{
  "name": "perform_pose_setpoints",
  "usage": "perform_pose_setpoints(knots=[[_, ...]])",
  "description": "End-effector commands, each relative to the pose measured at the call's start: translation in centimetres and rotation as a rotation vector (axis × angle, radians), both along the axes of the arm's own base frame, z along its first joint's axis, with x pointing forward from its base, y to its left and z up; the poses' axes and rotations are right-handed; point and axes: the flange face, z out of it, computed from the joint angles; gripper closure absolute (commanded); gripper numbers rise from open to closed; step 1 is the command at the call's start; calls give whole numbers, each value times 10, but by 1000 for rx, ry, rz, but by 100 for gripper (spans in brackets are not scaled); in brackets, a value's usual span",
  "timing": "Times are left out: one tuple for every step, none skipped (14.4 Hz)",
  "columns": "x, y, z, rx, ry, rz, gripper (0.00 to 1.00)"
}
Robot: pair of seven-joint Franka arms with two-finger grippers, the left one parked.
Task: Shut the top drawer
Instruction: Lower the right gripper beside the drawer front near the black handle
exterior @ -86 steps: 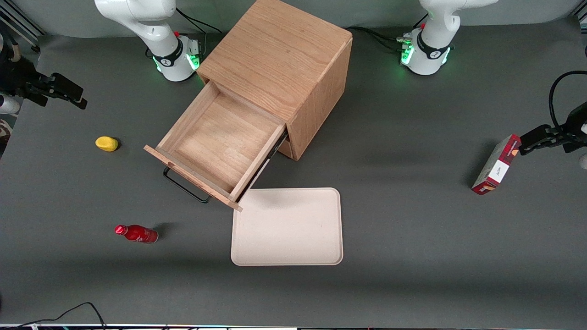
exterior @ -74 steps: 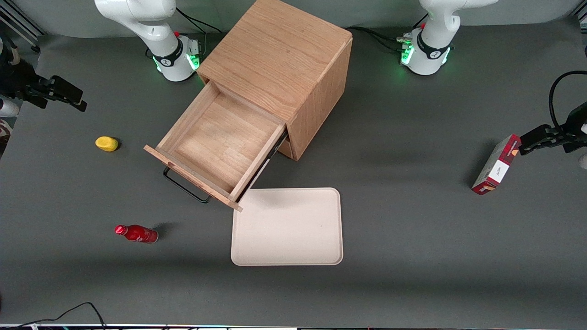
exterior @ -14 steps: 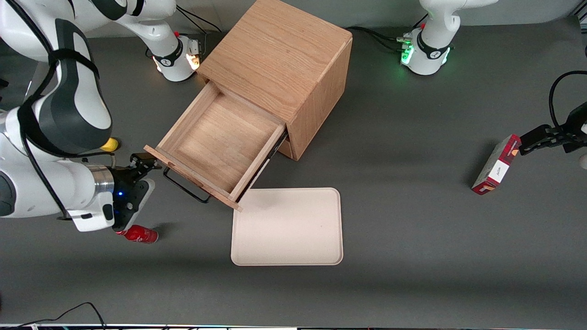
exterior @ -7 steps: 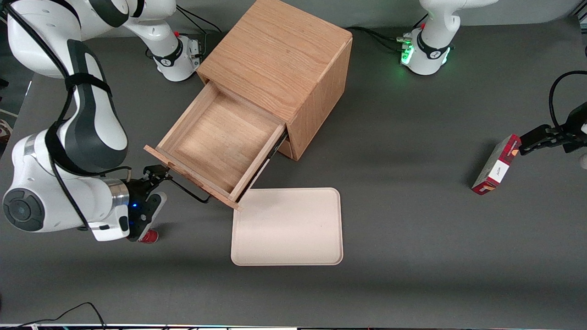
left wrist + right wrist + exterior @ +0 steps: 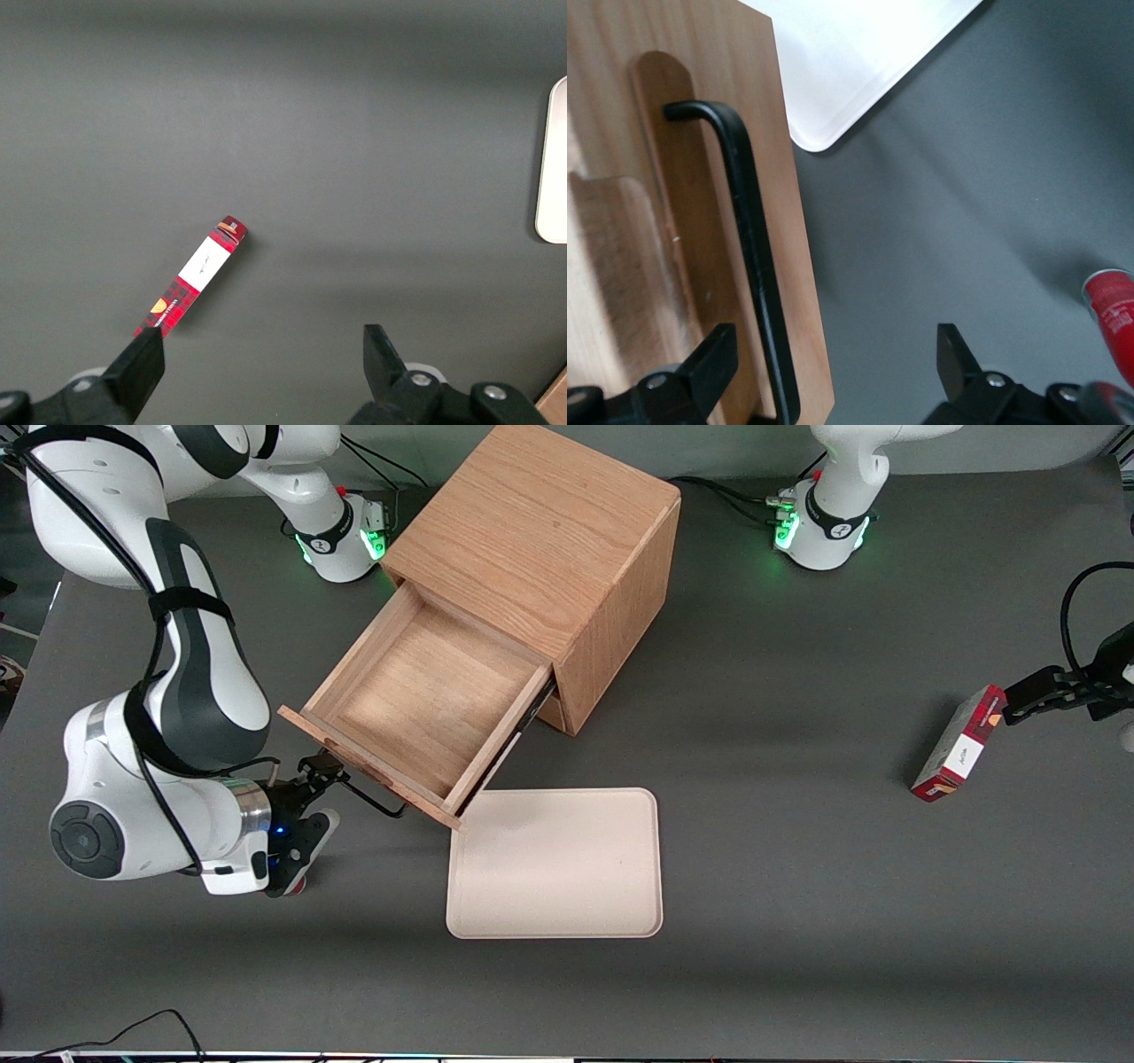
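Item: my gripper (image 5: 321, 772), at the working arm's end of the table, in front of the top drawer's face, beside the end of its black handle (image 5: 372, 798). In the right wrist view the two fingers (image 5: 713, 354) stand well apart, open, holding nothing; the handle bar (image 5: 757, 266) runs between them, nearer one finger. I cannot tell whether either finger touches it.

Item: red bottle (image 5: 295, 884), on the table, mostly hidden under my wrist; its red body (image 5: 1114, 310) shows in the right wrist view.

Item: top drawer (image 5: 416, 700), the upper drawer of the wooden cabinet (image 5: 540, 549). Pulled far out toward the front camera and the working arm's end. A shallow light oak box, with nothing in it. Its front panel (image 5: 682, 221) carries the handle in an oblong recess.

Item: tray (image 5: 555, 864), flat, cream, rounded corners, nothing on it. It lies on the table nearer the front camera than the cabinet; one corner sits just under the drawer's front corner. That corner (image 5: 842, 80) shows in the right wrist view beside the drawer panel.

Item: table (image 5: 797, 868), dark grey.

Item: red plaid box (image 5: 959, 744), toward the parked arm's end, well apart from the cabinet, with a white label; seen lying on the table in the left wrist view (image 5: 190, 276).
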Motion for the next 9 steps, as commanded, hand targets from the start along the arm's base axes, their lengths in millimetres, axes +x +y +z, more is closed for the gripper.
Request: perform_pose_setpoints(knots=[[-3,4,-11,13,14,-55,0],[-4,5,-11,15,16,-61,0],[-4,5,-13,14,19,-61,0],[-5,5,-16,13,23,-64,0],[-5,6,-18,14,21,-64,0],[-6,5,-19,12,24,-64,0],[-7,4,-20,11,26,-66,0],[-7,5,-20,10,27,-66,0],[-9,6,-21,9,33,-70,0]])
